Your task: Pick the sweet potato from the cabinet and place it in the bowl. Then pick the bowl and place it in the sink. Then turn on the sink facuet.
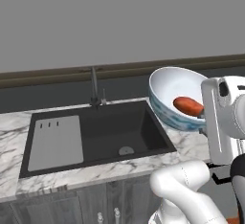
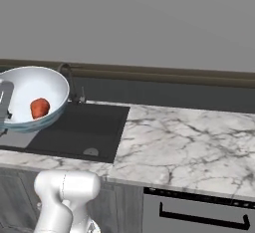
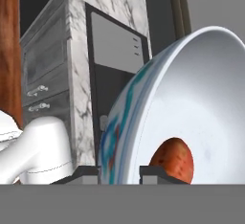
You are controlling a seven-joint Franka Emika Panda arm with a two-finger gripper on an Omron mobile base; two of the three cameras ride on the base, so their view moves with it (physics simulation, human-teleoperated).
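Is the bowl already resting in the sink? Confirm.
No, the bowl hangs tilted in the air beside the sink, holding the sweet potato.

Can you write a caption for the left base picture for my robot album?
Tilted white bowl with reddish-orange sweet potato held beside the black sink.

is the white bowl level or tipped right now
Tipped. The round white bowl, blue-patterned outside, is held in the air with its opening facing upward at a tilt, and the reddish-orange sweet potato rests against its lower inner wall.

White, blue-patterned bowl [image 1: 170, 91]; reddish-orange sweet potato [image 1: 188, 106].
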